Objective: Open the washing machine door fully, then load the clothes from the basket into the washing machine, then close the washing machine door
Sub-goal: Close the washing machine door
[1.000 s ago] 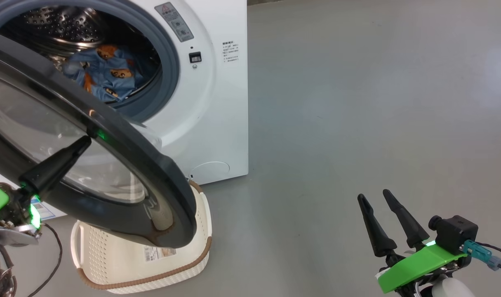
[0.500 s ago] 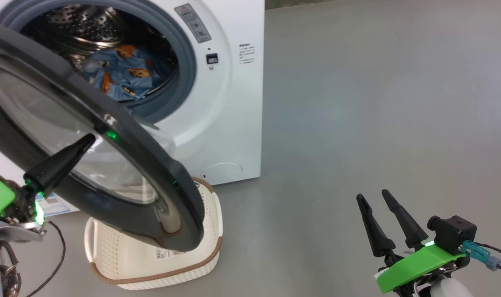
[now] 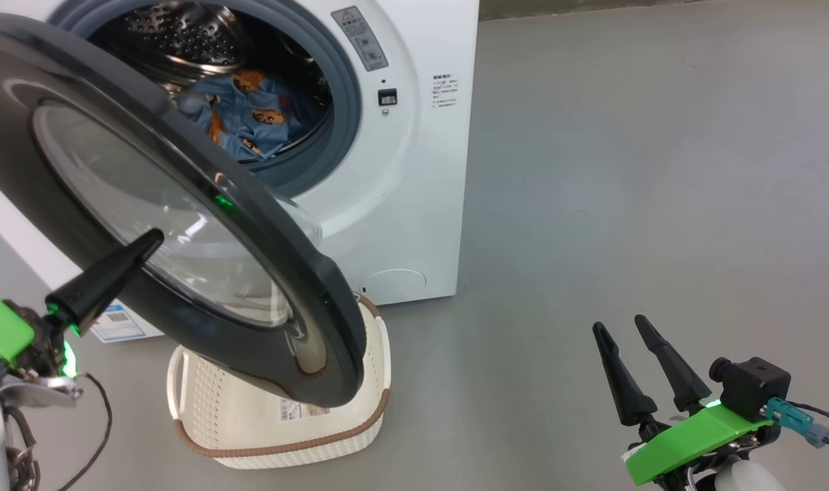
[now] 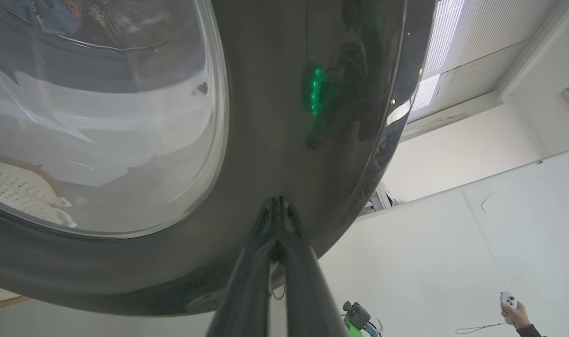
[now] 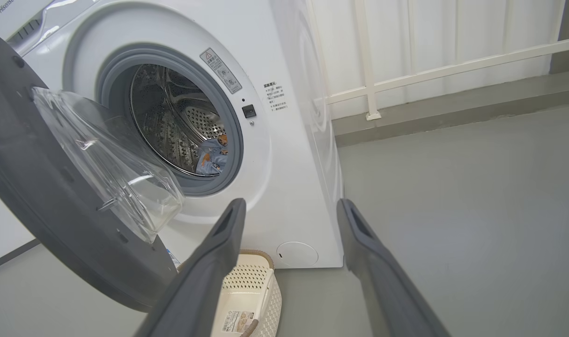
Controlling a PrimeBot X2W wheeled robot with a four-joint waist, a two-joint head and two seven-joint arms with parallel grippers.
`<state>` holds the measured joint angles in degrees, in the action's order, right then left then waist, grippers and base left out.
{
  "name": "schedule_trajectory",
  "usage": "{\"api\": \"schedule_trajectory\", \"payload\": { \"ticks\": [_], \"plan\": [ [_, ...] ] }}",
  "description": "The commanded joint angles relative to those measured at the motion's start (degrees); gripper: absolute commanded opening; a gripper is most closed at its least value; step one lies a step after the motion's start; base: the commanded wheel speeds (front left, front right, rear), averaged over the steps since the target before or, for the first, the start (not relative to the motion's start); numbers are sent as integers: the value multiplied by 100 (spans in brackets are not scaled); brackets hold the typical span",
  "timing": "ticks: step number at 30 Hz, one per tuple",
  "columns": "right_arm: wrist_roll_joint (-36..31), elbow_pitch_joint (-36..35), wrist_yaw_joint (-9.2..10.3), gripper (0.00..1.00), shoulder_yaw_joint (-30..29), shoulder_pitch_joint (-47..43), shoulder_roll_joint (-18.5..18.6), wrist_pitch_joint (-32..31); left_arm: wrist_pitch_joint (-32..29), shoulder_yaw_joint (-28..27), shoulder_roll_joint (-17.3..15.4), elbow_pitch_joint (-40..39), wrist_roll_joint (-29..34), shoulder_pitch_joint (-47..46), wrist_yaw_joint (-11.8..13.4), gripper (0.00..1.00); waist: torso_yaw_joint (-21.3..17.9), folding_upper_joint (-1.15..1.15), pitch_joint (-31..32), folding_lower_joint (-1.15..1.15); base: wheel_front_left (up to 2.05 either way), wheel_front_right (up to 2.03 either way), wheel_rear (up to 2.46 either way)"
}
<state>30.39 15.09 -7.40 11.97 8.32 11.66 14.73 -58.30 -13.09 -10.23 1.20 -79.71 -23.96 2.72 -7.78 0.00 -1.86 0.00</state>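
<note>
The washing machine (image 3: 421,191) (image 5: 293,140) stands with its drum exposed, and the light blue bear-print clothes (image 3: 250,116) (image 5: 214,157) lie inside. The washing machine door (image 3: 305,286) (image 4: 275,117) hangs partly swung out, over the cream basket (image 3: 202,416) (image 5: 251,281), whose floor shows just a paper label. My left gripper (image 3: 151,239) (image 4: 277,206) is shut, with its tips pressed against the door's glossy outer face beside the glass. My right gripper (image 3: 619,324) (image 5: 291,203) stands open at the lower right, well clear of the machine, holding nothing.
Bare grey floor (image 3: 626,170) stretches to the right of the machine. A white railing (image 5: 406,79) runs along the wall behind. A person's hand with a controller (image 4: 511,309) shows by a white wall. A blue label (image 3: 117,320) sits low on the machine.
The head view has shifted, so machine, door and basket sit further right. The door's outer face now shows more fully. My left gripper stays against it; the right gripper has not moved.
</note>
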Motion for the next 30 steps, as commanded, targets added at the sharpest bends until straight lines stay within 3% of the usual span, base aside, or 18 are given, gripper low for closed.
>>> {"api": "schedule_trajectory", "payload": {
  "ticks": [1, 2, 9, 17, 23, 30],
  "plan": [
    [-9, -140, -9, 100, 72, 137, 31, 27, 40, -198, -218, -190, 101, -30, -73, 75, 29, 0, 8, 0, 0, 0, 0],
    [-12, -141, -9, 100, 66, 130, 29, 27, 57, -194, -222, -210, 133, 4, -93, 100, 46, 0, 9, 0, 0, 0, 0],
    [11, -126, -9, 100, 61, 153, 63, 27, 334, -172, -302, -368, 502, 242, -464, 100, 126, 0, 23, 0, 0, 0, 0],
    [21, -160, -9, 100, 47, 123, 76, 27, 1123, -379, -210, -635, 949, 666, -856, 100, 166, 0, 10, 0, 0, 0, 0],
    [0, -208, -9, 100, 30, 116, 63, 27, 2059, -303, -276, -865, 1659, 1171, -1009, 100, 181, 0, -43, 0, 0, 0, 0],
    [-31, -248, -9, 100, -5, 117, 50, 27, 3577, 431, -648, -1218, 2254, 1878, -1019, 100, 207, 0, -116, 0, 0, 0, 0]
  ]
}}
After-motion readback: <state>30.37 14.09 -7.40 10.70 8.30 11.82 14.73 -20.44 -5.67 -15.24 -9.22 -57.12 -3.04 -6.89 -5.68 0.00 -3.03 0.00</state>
